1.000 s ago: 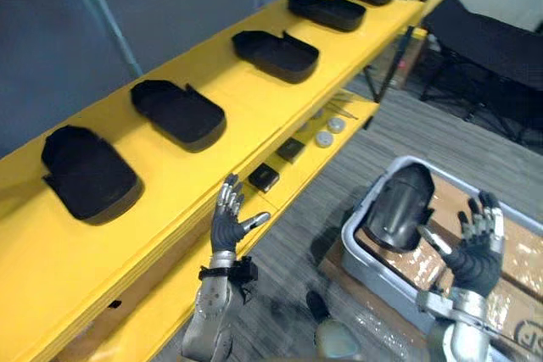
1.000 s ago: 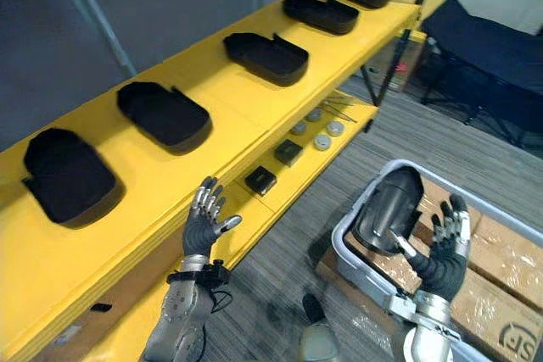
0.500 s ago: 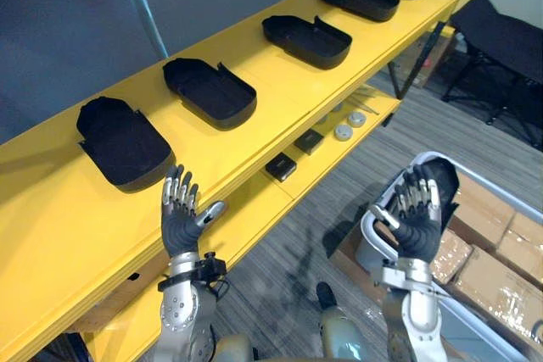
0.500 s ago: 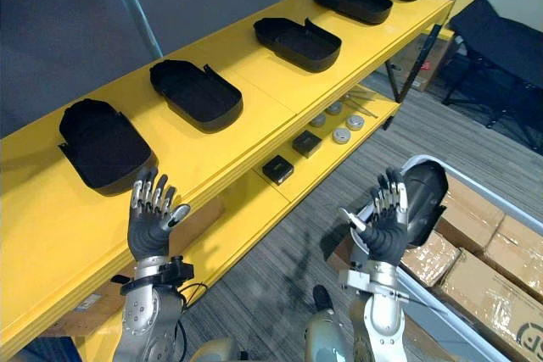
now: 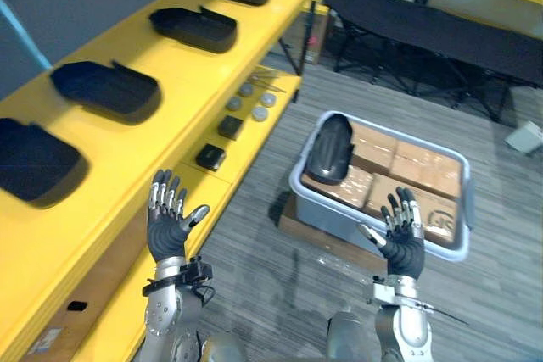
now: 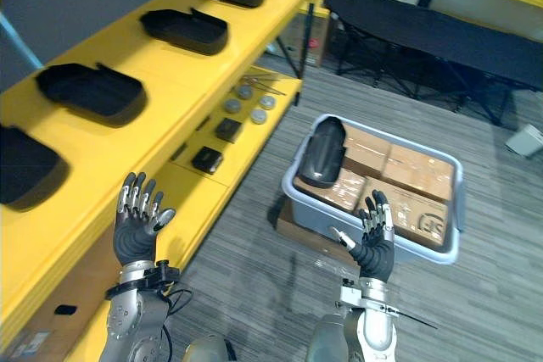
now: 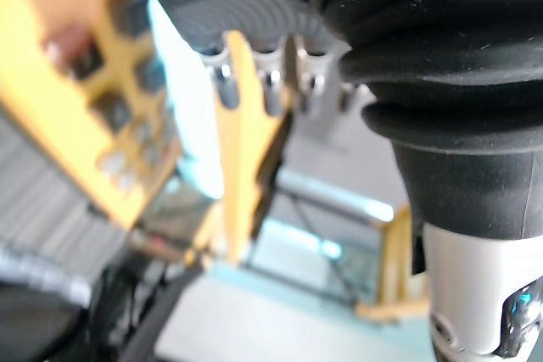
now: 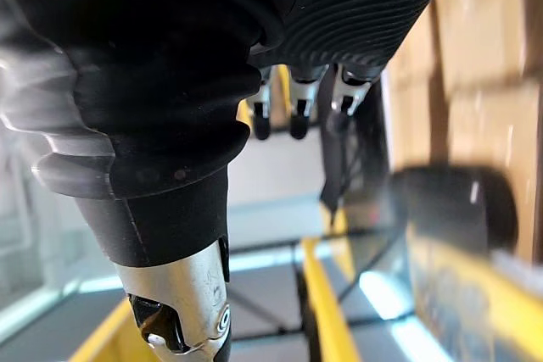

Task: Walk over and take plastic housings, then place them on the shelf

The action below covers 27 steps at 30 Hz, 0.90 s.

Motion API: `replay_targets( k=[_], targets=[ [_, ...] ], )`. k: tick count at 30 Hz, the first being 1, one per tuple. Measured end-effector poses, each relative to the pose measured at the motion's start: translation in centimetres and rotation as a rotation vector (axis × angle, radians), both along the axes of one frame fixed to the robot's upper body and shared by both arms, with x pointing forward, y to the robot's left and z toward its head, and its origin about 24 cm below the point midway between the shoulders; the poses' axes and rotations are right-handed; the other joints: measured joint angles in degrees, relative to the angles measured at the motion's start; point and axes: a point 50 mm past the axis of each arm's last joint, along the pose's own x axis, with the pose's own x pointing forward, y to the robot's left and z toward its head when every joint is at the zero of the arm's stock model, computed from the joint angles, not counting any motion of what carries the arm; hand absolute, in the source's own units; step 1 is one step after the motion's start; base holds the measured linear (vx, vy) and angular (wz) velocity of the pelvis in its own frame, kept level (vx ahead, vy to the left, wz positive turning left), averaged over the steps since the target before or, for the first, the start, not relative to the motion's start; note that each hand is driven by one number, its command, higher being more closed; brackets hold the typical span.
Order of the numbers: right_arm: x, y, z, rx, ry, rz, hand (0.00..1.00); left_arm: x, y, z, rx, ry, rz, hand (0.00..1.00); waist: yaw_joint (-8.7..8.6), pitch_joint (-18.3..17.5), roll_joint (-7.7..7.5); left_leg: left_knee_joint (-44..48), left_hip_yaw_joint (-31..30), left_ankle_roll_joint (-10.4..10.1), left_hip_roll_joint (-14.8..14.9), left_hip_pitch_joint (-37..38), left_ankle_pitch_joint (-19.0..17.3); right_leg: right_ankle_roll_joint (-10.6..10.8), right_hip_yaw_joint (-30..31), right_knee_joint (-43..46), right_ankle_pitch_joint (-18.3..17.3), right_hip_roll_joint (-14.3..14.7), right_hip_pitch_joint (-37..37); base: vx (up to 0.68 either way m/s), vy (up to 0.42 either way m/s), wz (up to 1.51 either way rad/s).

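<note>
Both hands are up in front of the robot and neither carries anything: the left hand (image 5: 174, 225) is wide open with its fingers fanned, hovering beside the edge of the yellow shelf (image 5: 195, 74), and the right hand (image 5: 401, 239) is just as open, palm raised, near the front wall of the grey bin (image 5: 327, 214) on the floor. And there's the target: one dark plastic housing (image 5: 329, 148) lies flat at the bin's shelf-side end, resting on the cardboard boxes (image 5: 407, 163) packed inside. Up on the shelf top a row of placed housings (image 5: 193, 28) lies hollow side up, well spaced, with bare yellow between them. On the lower shelf sit small dark blocks (image 5: 210, 157) and grey discs (image 5: 246, 95), and a black folding cot (image 5: 424, 31) stands beyond the bin. As for handling, that housing looks like a stiff moulded shell, thin-walled and probably light, with a smooth rounded back that could slip under dark fingertips. The surest hold is likely across its long side walls, one hand on each flank, or fingers hooked over the open rim with the thumb on the back. Lifted straight up, it should clear the bin wall without scraping.
</note>
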Motion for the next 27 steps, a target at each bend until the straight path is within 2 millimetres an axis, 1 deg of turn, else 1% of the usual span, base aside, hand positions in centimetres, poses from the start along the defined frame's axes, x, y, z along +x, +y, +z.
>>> replay_targets(
  k=[1,2,3,4,5,6,7,8,9,10,11,12,13,14,15,16,17,18,19,21,23,24,25,26,27],
  targets=[
    [0.8,0.3,0.2,-0.028,-0.007,0.057,0.00,0.5,-0.6,-0.3,-0.021,0.010,-0.003,0.00,0.55,-0.64,1.10,-1.06,-0.45,-1.82,3.36,1.83,0.89,3.79,-3.12,-3.98,-3.84,3.61,2.35,0.11,-0.418,-1.05],
    [1.2,0.3,0.4,-0.046,-0.013,0.075,0.00,0.7,-0.9,-0.5,-0.036,0.018,-0.007,0.00,0.26,-0.76,2.35,-2.11,-0.59,-2.42,4.57,2.44,1.23,3.52,-3.45,-5.10,-4.64,5.10,2.52,0.12,-0.404,-1.10],
    [1.9,0.0,0.9,-0.085,-0.029,0.100,0.00,1.4,-2.0,-0.6,-0.061,0.023,-0.033,0.00,-0.96,-0.82,4.86,-4.39,-1.05,-3.39,6.27,2.99,2.42,2.90,-3.84,-5.34,-5.42,7.54,1.76,0.15,-0.433,-0.47],
    [2.3,-0.6,1.0,-0.115,-0.021,0.101,0.00,2.0,-3.4,-0.2,-0.093,0.021,-0.065,0.00,-2.13,-0.47,6.01,-6.18,-1.66,-3.41,6.46,3.71,5.25,1.67,-3.96,-3.94,-6.42,8.59,0.82,0.13,-0.337,-0.28],
    [2.4,-0.9,1.0,-0.129,-0.011,0.098,0.00,2.3,-3.9,0.0,-0.106,0.015,-0.077,0.00,-2.57,-0.42,6.04,-6.25,-2.04,-3.04,6.36,3.53,6.89,1.06,-3.94,-3.07,-6.93,8.61,0.30,0.13,-0.386,-0.10],
    [2.4,-1.4,0.9,-0.150,0.002,0.096,0.00,2.7,-4.4,0.2,-0.110,0.010,-0.092,0.00,-3.08,-0.29,5.89,-4.64,-2.91,-0.48,6.27,2.54,9.77,0.16,-3.96,-2.24,-7.87,8.53,0.28,0.05,-0.242,-0.06],
    [2.4,-1.7,0.9,-0.153,0.002,0.089,0.00,2.8,-4.4,0.2,-0.110,0.014,-0.093,0.00,-3.23,-0.27,5.78,-2.88,-3.97,1.58,6.28,1.44,11.16,0.10,-3.95,-2.24,-8.35,8.51,0.53,0.05,-0.273,-0.11],
    [2.1,-2.1,0.7,-0.156,0.013,0.078,0.00,2.8,-4.3,-0.1,-0.123,0.026,-0.094,0.00,-3.20,0.10,5.15,1.05,-5.34,4.69,6.35,-0.52,14.00,0.09,-3.99,-2.95,-9.48,8.26,1.35,0.02,-0.186,-0.13],
    [1.8,-2.5,0.5,-0.161,0.023,0.070,0.00,2.6,-4.4,-0.7,-0.131,0.050,-0.096,0.00,-3.01,0.34,5.14,3.57,-7.34,3.91,5.80,-2.66,12.71,0.21,-3.85,-4.23,-9.76,7.85,1.56,0.02,-0.137,-0.13],
    [1.7,-2.9,0.5,-0.167,0.026,0.061,0.00,2.4,-4.4,-0.9,-0.132,0.064,-0.097,0.00,-3.01,0.25,5.39,3.56,-8.35,3.11,4.64,-3.54,11.03,0.18,-3.90,-4.57,-9.77,7.79,1.52,0.00,-0.053,-0.04],
    [1.5,-3.5,0.5,-0.176,0.028,0.042,0.00,2.0,-4.5,-1.4,-0.131,0.084,-0.103,0.00,-3.00,0.22,5.42,1.17,-10.52,2.28,1.58,-4.38,8.61,0.15,-3.91,-4.90,-9.73,7.22,1.53,0.00,-0.003,0.03],
    [1.5,-3.8,0.6,-0.179,0.027,0.033,0.00,1.6,-4.6,-1.8,-0.135,0.104,-0.107,0.00,-2.90,0.24,5.39,-2.60,-11.61,2.25,-1.05,-4.43,8.05,0.26,-3.92,-5.10,-9.65,6.91,1.58,0.01,0.021,0.06],
    [1.5,-3.9,0.6,-0.173,0.027,0.028,0.00,1.2,-4.6,-2.2,-0.138,0.121,-0.111,0.00,-2.86,0.22,5.42,-6.97,-12.10,2.24,-3.08,-4.31,8.18,0.43,-4.03,-5.22,-9.55,6.73,1.57,0.01,0.081,0.09],
    [1.6,-3.9,0.2,-0.168,0.039,0.024,0.00,0.7,-4.5,-2.7,-0.131,0.139,-0.119,0.00,-2.50,0.24,4.99,-11.38,-13.36,2.04,-5.10,-3.52,8.49,0.97,-4.14,-5.37,-9.27,6.07,1.42,0.02,0.136,0.13],
    [1.8,-3.9,-0.3,-0.164,0.059,0.019,0.00,0.5,-4.4,-2.9,-0.121,0.145,-0.137,0.00,-1.75,0.30,4.64,-14.84,-13.35,0.17,-7.03,-2.06,10.44,2.42,-4.13,-6.47,-8.29,4.91,1.51,0.02,0.119,0.14],
    [1.9,-3.9,-0.6,-0.161,0.071,0.018,0.00,0.4,-4.6,-2.9,-0.120,0.144,-0.153,0.00,-1.46,0.52,4.16,-15.55,-13.17,0.72,-7.86,-1.99,10.92,3.03,-4.16,-7.47,-7.50,4.38,1.72,0.01,0.144,0.11],
    [2.2,-3.7,-1.5,-0.160,0.104,0.026,0.00,0.3,-4.7,-3.0,-0.113,0.143,-0.175,0.00,-0.80,0.77,3.79,-15.54,-13.09,0.93,-8.90,-2.16,11.06,3.79,-4.19,-9.85,-5.65,3.92,2.83,0.00,0.112,0.02],
    [2.5,-3.5,-2.3,-0.165,0.134,0.033,0.00,0.2,-4.7,-3.1,-0.098,0.146,-0.199,0.00,0.05,0.74,3.64,-15.25,-12.91,1.26,-9.55,-2.11,10.88,4.12,-4.20,-11.82,-4.26,3.47,3.79,0.00,0.181,0.02],
    [2.9,-3.1,-2.8,-0.172,0.156,0.039,0.00,0.1,-4.6,-3.1,-0.077,0.144,-0.218,0.00,0.28,0.80,3.45,-14.76,-12.95,1.71,-10.14,-2.19,10.62,4.21,-4.28,-13.33,-3.26,3.01,4.71,0.00,0.140,0.02],
    [4.4,-2.3,-3.4,-0.158,0.173,0.047,0.00,0.2,-4.4,-3.0,-0.008,0.141,-0.233,0.00,0.99,1.11,3.15,-13.50,-12.95,2.77,-11.19,-2.52,9.92,4.79,-5.32,-16.44,-0.80,2.22,6.37,-0.04,0.145,0.02],
    [5.9,-1.6,-3.2,-0.153,0.164,0.052,0.00,0.3,-4.3,-2.7,0.055,0.137,-0.248,0.00,2.20,1.59,2.47,-13.06,-13.00,3.28,-11.78,-3.16,9.55,4.90,-6.00,-19.41,1.07,2.02,7.43,-0.06,0.081,0.01],
    [6.4,-1.5,-3.0,-0.154,0.155,0.049,0.00,0.5,-4.3,-2.5,0.066,0.131,-0.248,0.00,2.61,1.71,2.35,-12.30,-13.26,3.53,-11.90,-4.10,9.31,5.06,-6.32,-19.89,1.36,2.02,7.33,-0.11,0.053,0.22],
    [8.2,-1.4,-2.1,-0.159,0.130,0.048,0.00,1.0,-4.2,-2.1,0.079,0.118,-0.245,0.00,2.93,2.92,2.19,-10.32,-14.57,3.65,-11.81,-6.65,8.97,4.77,-7.59,-20.84,2.15,2.19,7.09,-0.11,0.030,0.27],
    [9.1,-1.5,-1.6,-0.162,0.120,0.045,0.00,1.3,-4.1,-1.9,0.080,0.109,-0.240,0.00,3.20,3.83,2.09,-9.71,-14.94,3.67,-11.78,-7.42,8.97,4.68,-8.10,-20.95,2.42,2.22,6.89,-0.15,0.021,0.42],
    [11.7,-1.9,-0.1,-0.169,0.093,0.024,0.00,1.9,-4.1,-1.3,0.082,0.083,-0.233,0.00,3.59,5.87,2.21,-8.35,-16.32,3.76,-11.81,-9.79,9.06,4.56,-9.17,-21.00,2.98,2.27,6.07,-0.12,0.005,0.30]
  ],
)
